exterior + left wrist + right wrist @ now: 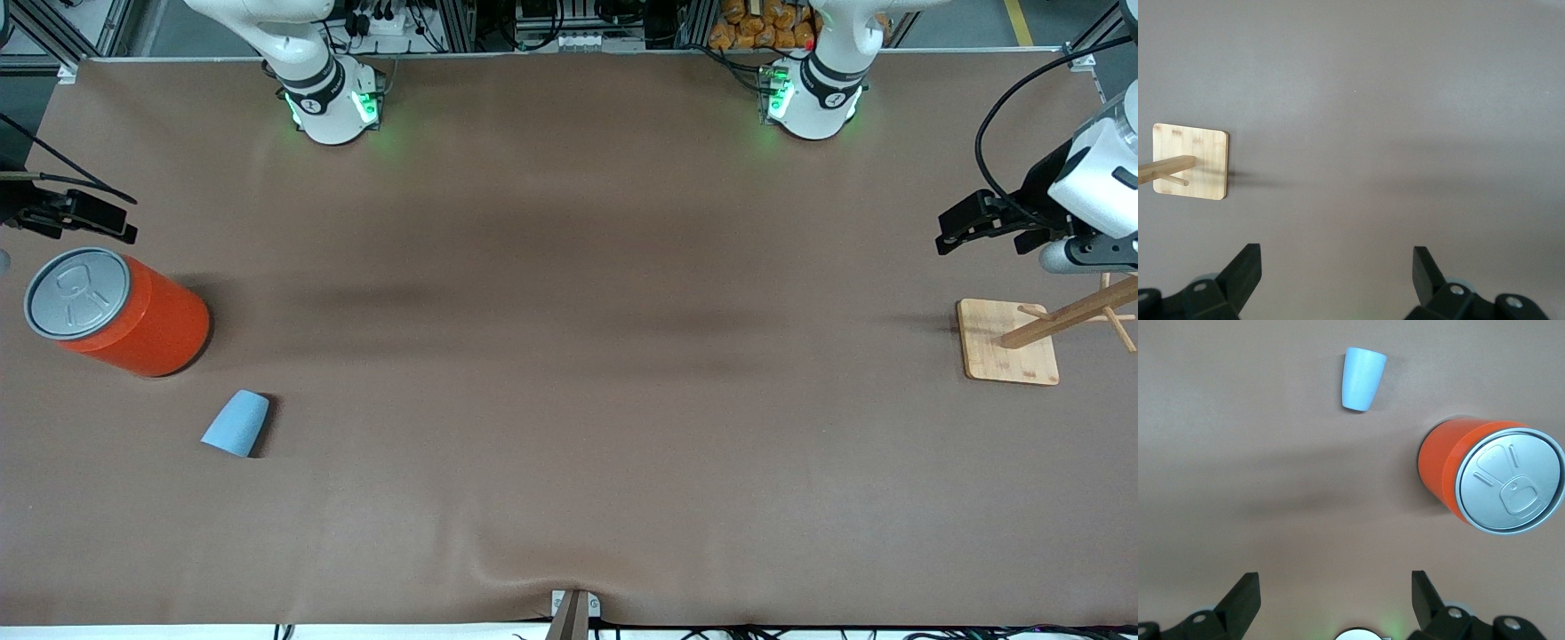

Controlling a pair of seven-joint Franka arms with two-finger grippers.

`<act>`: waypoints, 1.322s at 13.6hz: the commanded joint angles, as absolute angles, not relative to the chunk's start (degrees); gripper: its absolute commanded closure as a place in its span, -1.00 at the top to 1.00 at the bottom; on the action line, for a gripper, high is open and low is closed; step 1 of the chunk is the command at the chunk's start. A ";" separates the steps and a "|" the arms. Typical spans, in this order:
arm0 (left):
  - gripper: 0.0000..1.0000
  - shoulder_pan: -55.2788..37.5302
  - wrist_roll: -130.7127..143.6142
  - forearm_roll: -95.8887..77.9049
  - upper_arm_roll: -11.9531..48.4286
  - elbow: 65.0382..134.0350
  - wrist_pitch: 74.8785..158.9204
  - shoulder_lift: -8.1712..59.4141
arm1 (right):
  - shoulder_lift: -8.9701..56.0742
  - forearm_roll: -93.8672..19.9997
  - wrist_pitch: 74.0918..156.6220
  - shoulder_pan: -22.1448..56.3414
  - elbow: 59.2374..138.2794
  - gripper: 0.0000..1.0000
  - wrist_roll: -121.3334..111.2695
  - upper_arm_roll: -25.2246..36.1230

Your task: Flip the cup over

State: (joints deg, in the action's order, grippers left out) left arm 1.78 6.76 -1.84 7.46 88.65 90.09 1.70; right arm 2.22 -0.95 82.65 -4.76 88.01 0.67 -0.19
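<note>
Both arms wait. The right end effector (1331, 600) hangs wide open and empty at the front view's left edge, above the orange can (124, 311). Below that can lies the cup (236, 424), on its side. At the right edge, the left end effector (1337, 277) gapes wide above the wooden stand (1009, 342).

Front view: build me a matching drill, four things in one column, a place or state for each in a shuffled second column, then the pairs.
1. cup
2. orange can
3. wooden stand
4. left gripper

A. fingers open, above the table at the left arm's end
B. upright, grey pull-tab lid on top
C. on its side, nearer the front camera than the can
D. square base, slanted pegged post

Pairs: 1-C, 2-B, 3-D, 4-A
</note>
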 commanded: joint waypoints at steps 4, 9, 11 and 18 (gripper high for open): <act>1.00 2.29 6.15 -1.58 8.09 88.24 90.18 1.84 | 2.46 -0.97 82.35 -5.10 87.54 1.00 0.00 -0.44; 1.00 2.29 6.24 -1.67 8.09 88.24 90.18 1.85 | 2.64 -0.97 84.72 -5.19 90.08 1.00 0.00 -0.44; 1.00 2.11 6.24 -1.67 8.09 88.24 90.18 1.93 | 2.90 -0.97 86.21 -5.19 91.49 1.00 -0.09 -0.44; 1.00 2.11 6.15 -1.67 8.09 88.24 90.18 2.02 | 4.48 -0.97 91.84 -5.54 95.89 1.00 -0.09 -0.35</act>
